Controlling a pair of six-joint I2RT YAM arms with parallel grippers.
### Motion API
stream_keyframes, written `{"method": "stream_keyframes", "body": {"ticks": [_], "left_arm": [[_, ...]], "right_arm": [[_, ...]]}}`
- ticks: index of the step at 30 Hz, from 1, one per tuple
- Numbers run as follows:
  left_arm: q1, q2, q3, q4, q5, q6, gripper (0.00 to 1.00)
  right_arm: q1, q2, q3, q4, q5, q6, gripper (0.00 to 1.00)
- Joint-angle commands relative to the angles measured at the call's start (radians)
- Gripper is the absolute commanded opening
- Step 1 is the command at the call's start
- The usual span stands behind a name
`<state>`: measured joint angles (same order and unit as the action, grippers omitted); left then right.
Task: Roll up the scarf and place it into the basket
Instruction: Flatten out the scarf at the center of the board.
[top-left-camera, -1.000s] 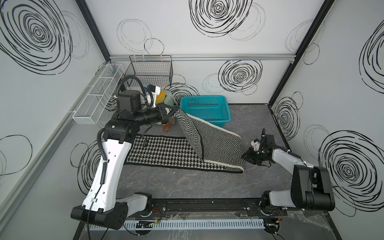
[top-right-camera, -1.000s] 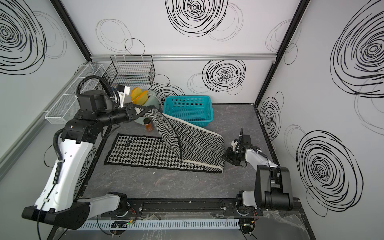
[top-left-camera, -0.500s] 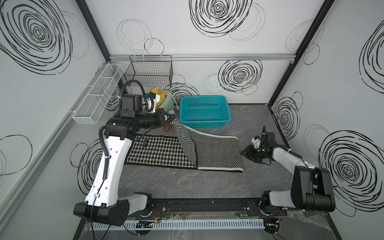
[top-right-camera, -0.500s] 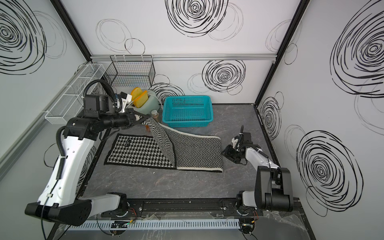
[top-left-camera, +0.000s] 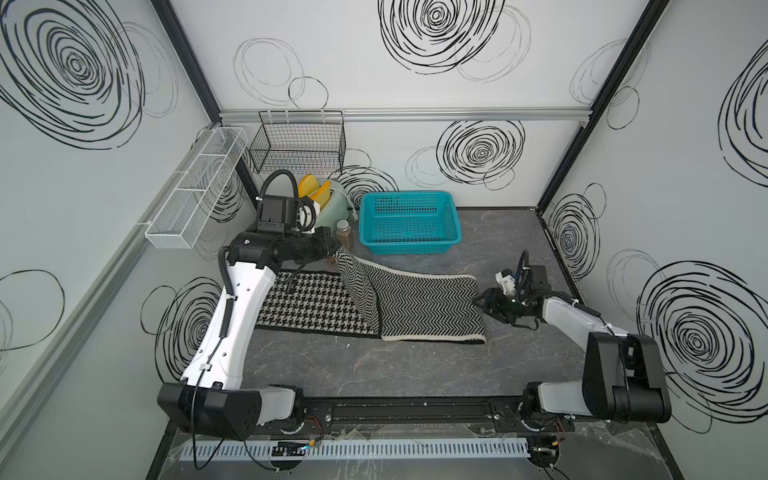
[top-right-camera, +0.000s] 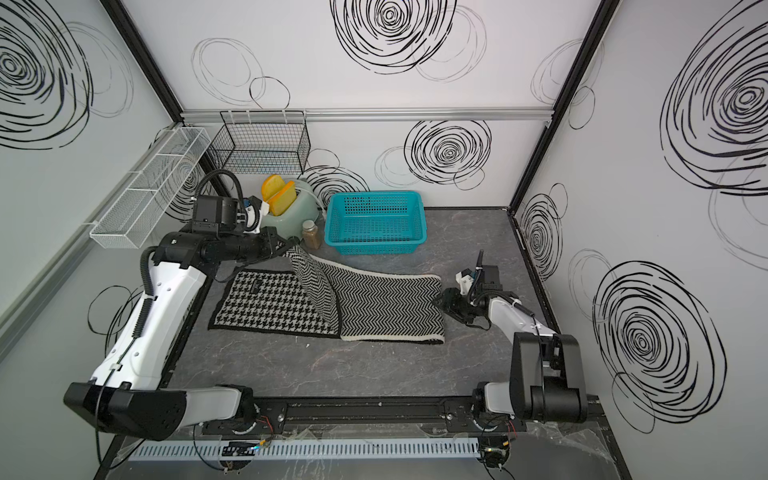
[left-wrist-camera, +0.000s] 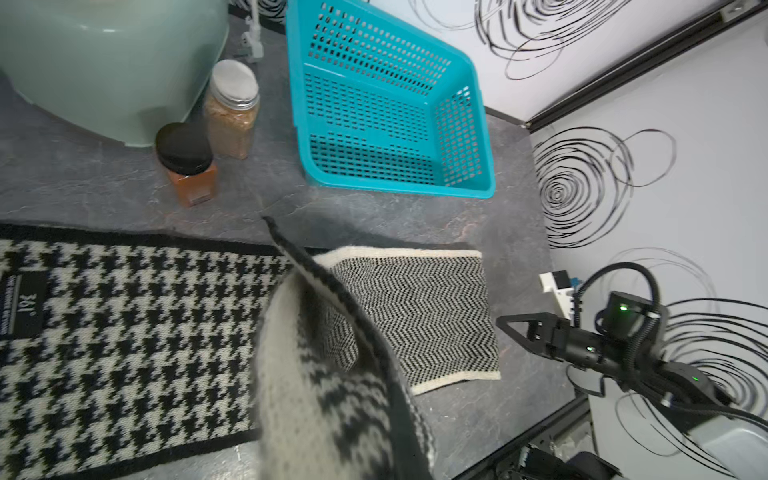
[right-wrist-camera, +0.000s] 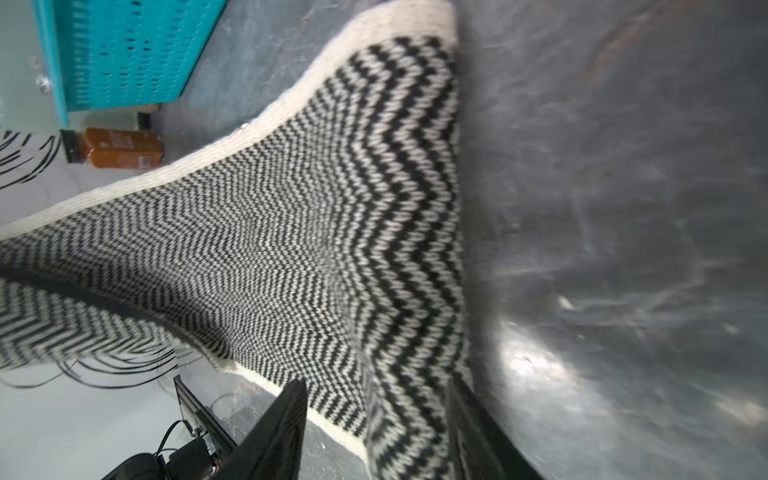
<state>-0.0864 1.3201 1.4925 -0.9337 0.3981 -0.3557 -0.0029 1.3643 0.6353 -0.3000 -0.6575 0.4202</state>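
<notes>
Scarf (top-left-camera: 428, 307) lies partly folded over on the dark table (top-left-camera: 415, 365), well clear of the turquoise basket (top-left-camera: 409, 245), which stands behind it. Houndstooth face is up on the left half, chevron face up on the right. 1 fold between them is pulled up off the table by the left gripper (top-left-camera: 332, 250), which is clamped on the scarf's far edge. Its fingertips are hidden in both top views and in the left wrist view, where the cloth just hangs close to the lens.

Right gripper (top-left-camera: 487, 300) sits low at the scarf's right end. Top views can't settle its jaws. The right wrist view does: fingers (right-wrist-camera: 278, 432) are spread, with the pale-edged scarf end running between them and a gap on one side, so no pinch.

Left wrist view only:
- 2 jars, an amber jar (left-wrist-camera: 187, 166) with a black lid and a silver-lidded jar (left-wrist-camera: 232, 112), both beside the mint toaster (left-wrist-camera: 112, 62).
- A dark label (left-wrist-camera: 23, 303) on the houndstooth face.

Top views only:
- 2 yellow slices (top-left-camera: 315, 189) in the toaster.
- A black wire basket (top-left-camera: 299, 145) and a white mesh rack (top-left-camera: 195, 191) on the walls.
</notes>
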Motion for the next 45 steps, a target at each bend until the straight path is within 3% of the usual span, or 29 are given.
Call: {"method": "stream_keyframes", "body": {"ticks": [1,10,15,21,31,37,45], "left_arm": [[-0.005,-0.038,-0.072,0.032,-0.121,0.078,0.00],[0.036,-0.047,-0.281,0.192,-0.188,0.137,0.00],[0.060,-0.013,-0.275,0.178,-0.287,0.197,0.00],[0.126,0.001,-0.260,0.189,-0.298,0.255,0.00],[0.203,-0.023,-0.147,0.182,-0.294,0.267,0.00],[0.270,-0.037,-0.149,0.197,-0.224,0.269,0.00],[0.290,-0.051,-0.173,0.180,-0.329,0.288,0.00]], "right_arm": [[0.014,-0.003,-0.026,0.062,-0.057,0.019,0.57],[0.012,0.027,0.012,-0.072,0.075,-0.050,0.51],[0.018,0.033,0.010,-0.105,0.088,-0.053,0.53],[0.015,0.036,0.018,-0.132,0.092,-0.057,0.67],[-0.011,0.038,-0.017,-0.029,-0.016,-0.029,0.72],[0.005,-0.002,0.001,0.025,-0.009,0.042,0.75],[0.015,0.055,0.003,0.057,0.029,0.072,0.75]]}}
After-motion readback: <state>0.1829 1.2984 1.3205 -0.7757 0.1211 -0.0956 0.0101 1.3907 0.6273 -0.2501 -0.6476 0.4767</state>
